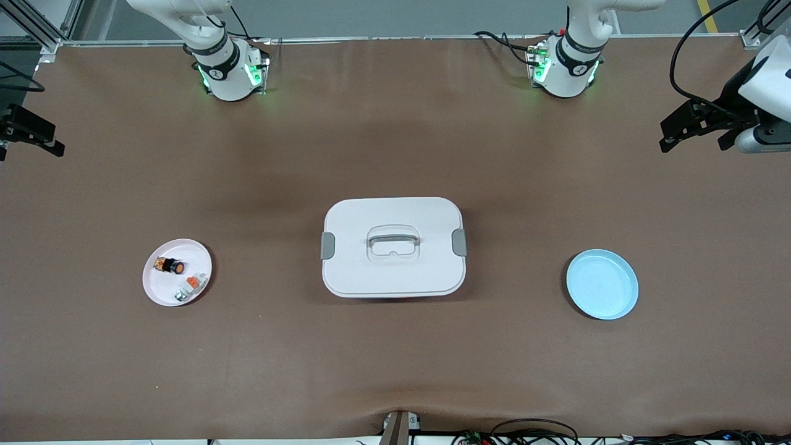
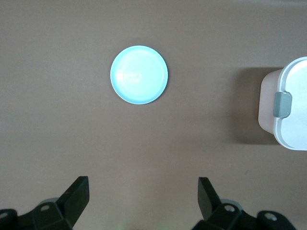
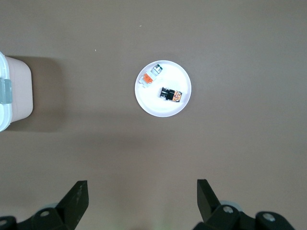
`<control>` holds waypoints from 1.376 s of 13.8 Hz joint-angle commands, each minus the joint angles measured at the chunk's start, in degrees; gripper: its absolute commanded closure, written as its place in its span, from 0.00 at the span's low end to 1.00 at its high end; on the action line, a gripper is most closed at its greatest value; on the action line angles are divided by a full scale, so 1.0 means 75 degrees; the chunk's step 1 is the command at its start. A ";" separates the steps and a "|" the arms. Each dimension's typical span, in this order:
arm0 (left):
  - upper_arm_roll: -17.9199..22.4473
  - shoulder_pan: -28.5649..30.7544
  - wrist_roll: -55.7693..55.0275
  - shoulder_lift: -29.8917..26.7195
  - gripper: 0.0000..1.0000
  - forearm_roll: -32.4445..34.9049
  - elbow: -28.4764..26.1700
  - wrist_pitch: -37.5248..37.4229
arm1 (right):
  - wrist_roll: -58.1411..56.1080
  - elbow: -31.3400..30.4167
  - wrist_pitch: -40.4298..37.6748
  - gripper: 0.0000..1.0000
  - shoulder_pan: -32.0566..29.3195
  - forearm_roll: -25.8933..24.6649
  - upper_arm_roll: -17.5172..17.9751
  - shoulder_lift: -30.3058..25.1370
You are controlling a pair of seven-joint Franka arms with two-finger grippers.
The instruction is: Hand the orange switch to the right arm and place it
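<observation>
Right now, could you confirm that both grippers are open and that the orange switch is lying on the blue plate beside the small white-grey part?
Not quite: the orange switch lies on the white plate toward the right arm's end of the table, beside the small white-grey part. The blue plate holds nothing, as the front view shows. Both the left gripper and the right gripper are indeed open.

Left gripper (image 2: 144, 201) fingers spread wide above brown table (image 2: 57, 120), light blue plate (image 2: 139, 74), lidded white container (image 2: 288, 103) at frame edge
</observation>
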 commanded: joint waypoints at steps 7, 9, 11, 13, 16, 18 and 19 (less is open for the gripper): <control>0.0001 0.0080 -0.0008 -0.0083 0.00 -0.0083 -0.0041 0.0148 | 0.0042 -0.0101 0.0070 0.00 0.0140 -0.0049 -0.0078 -0.0148; 0.0013 0.0080 -0.0008 -0.0036 0.00 -0.0083 -0.0029 0.0241 | 0.0299 -0.0101 0.0046 0.00 0.0140 0.0009 -0.0078 -0.0148; 0.0013 0.0080 -0.0008 -0.0012 0.00 -0.0071 -0.0052 0.0265 | 0.0907 -0.0101 0.0034 0.00 0.0222 0.0044 -0.0055 -0.0148; 0.0013 0.0080 -0.0008 -0.0012 0.00 -0.0071 -0.0064 0.0289 | 0.1085 -0.0101 0.0034 0.00 0.0316 0.0044 -0.0066 -0.0148; 0.0013 0.0045 -0.0008 0.0058 0.00 -0.0071 -0.0064 0.0289 | 0.1086 -0.0101 -0.0013 0.00 0.0293 0.0056 -0.0078 -0.0148; 0.0002 0.0010 -0.0020 0.0128 0.00 -0.0071 -0.0076 0.0289 | 0.1086 -0.0101 -0.0013 0.00 0.0281 0.0056 -0.0090 -0.0148; -0.0010 -0.0002 -0.0020 0.0151 0.00 -0.0071 -0.0076 0.0289 | 0.1086 -0.0101 -0.0012 0.00 0.0281 0.0056 -0.0090 -0.0160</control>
